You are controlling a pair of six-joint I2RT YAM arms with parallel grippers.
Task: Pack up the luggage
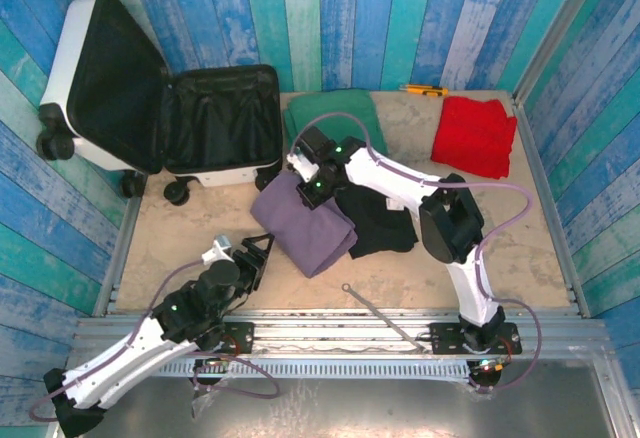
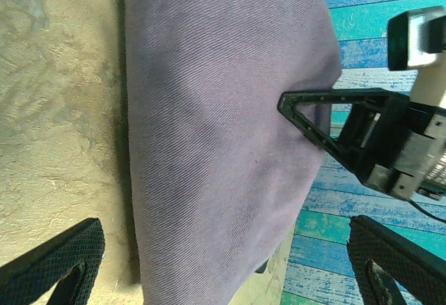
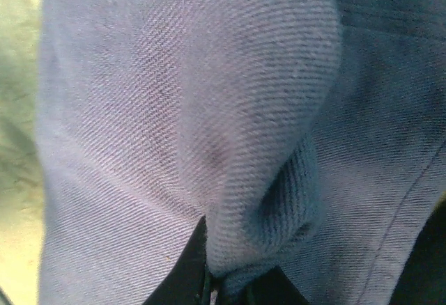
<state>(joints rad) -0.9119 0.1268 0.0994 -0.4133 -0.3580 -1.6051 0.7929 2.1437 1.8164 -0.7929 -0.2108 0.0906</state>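
Observation:
The luggage (image 1: 150, 108) lies open at the table's far left, its white shell lid leaning on the wall and the black lining exposed. A folded purple garment (image 1: 305, 226) lies mid-table, just right of the luggage. My right gripper (image 1: 300, 183) is at the garment's far edge, shut on a pinched-up fold of the purple cloth (image 3: 230, 145), with the fold bunched between the jaws (image 3: 219, 280). My left gripper (image 1: 258, 254) hangs open at the garment's near-left edge. In the left wrist view its fingers (image 2: 56, 263) spread wide on either side of the purple garment (image 2: 223, 131).
A black garment (image 1: 385, 226) lies under the right arm, beside the purple one. A green garment (image 1: 335, 113) and a red garment (image 1: 475, 136) sit at the back, with a yellow-and-black tool (image 1: 425, 89) by the wall. A thin metal rod (image 1: 380, 316) lies near the front edge.

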